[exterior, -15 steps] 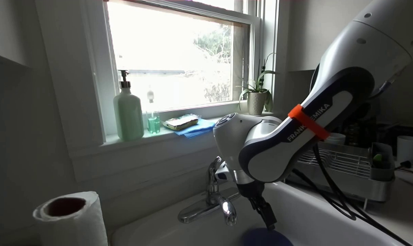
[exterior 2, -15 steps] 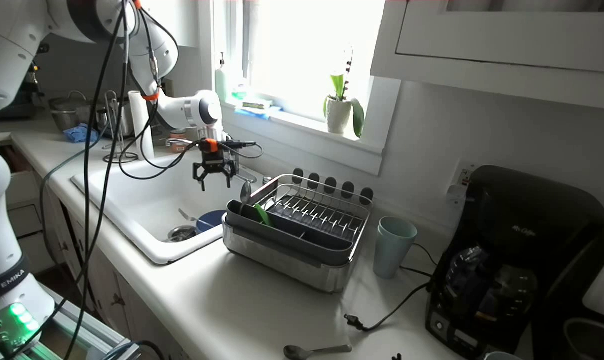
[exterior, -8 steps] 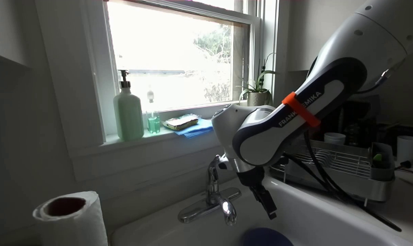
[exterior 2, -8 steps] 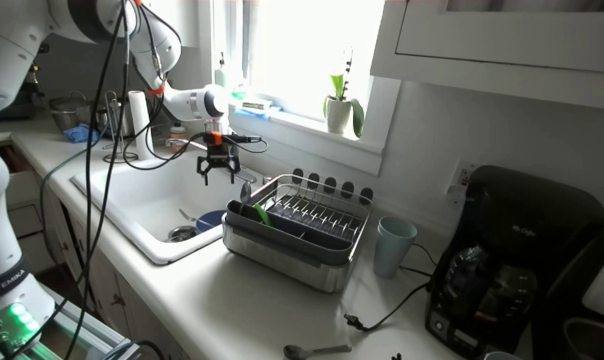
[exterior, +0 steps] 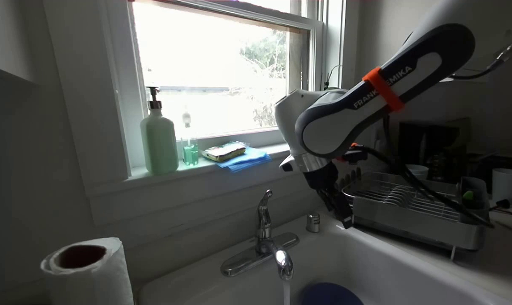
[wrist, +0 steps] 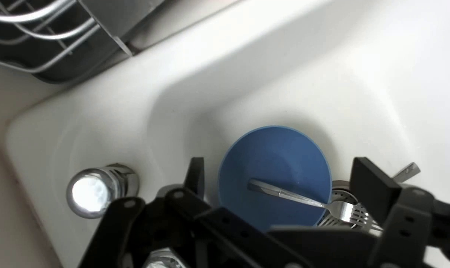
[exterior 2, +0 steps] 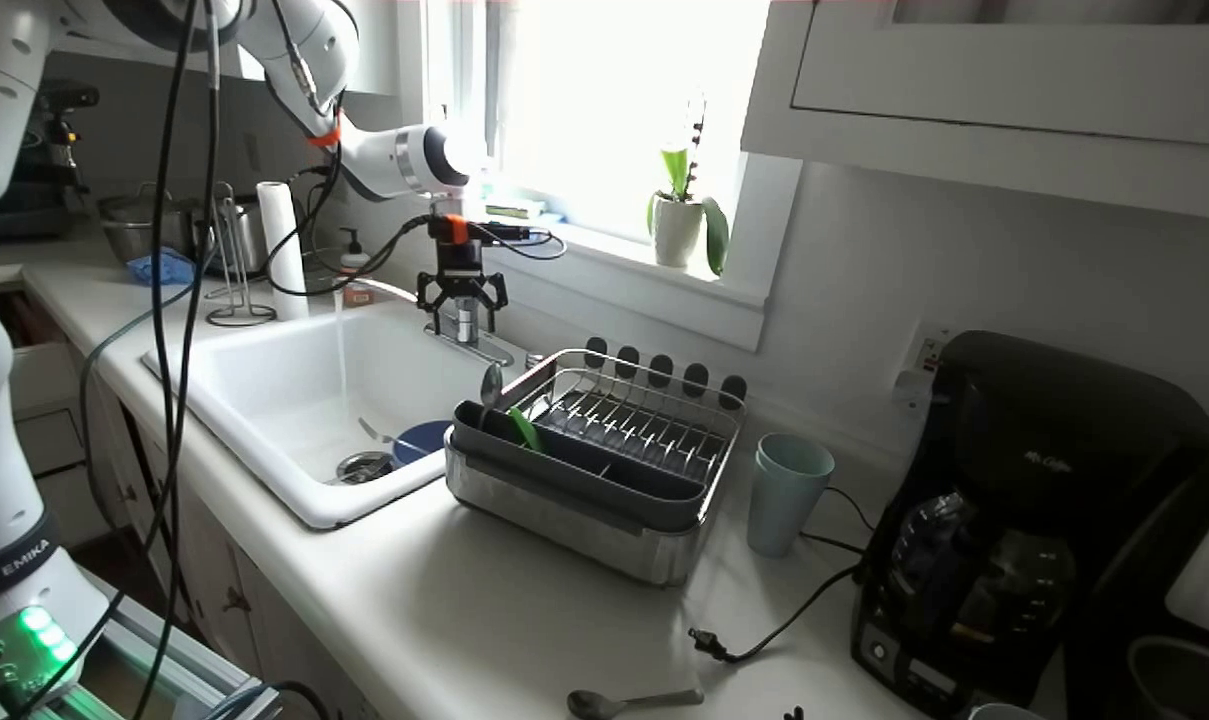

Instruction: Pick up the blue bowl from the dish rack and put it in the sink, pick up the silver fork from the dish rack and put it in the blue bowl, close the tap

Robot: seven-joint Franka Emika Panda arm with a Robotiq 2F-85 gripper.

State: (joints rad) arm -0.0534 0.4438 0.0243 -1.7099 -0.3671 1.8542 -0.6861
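Observation:
The blue bowl [wrist: 277, 156] lies in the sink [exterior 2: 254, 370] beside the drain. In the wrist view the silver fork [wrist: 299, 197] rests with its handle inside the bowl and its tines out over the rim. The chrome tap [exterior: 264, 245] has its lever upright, and water falls from its spout in both exterior views. Above the sink's back corner, my gripper [exterior 2: 462, 318] stands open, apart from the tap, which shows behind it there. Nothing sits between its fingers [wrist: 197, 173]. The dish rack [exterior 2: 604, 475] stands on the counter next to the sink.
A metal cap [exterior: 313, 222] rises from the sink ledge near the tap. Another utensil handle [wrist: 407, 172] shows in the sink, partly hidden. Soap bottles [exterior: 159, 140] and a potted plant [exterior 2: 678, 230] line the sill. A paper roll [exterior 2: 281, 250] stands behind the sink.
My gripper has risen and moved off the tap towards the rack's side, remaining open. Water now runs from the spout, where no stream showed before. Bowl and rack have not moved.

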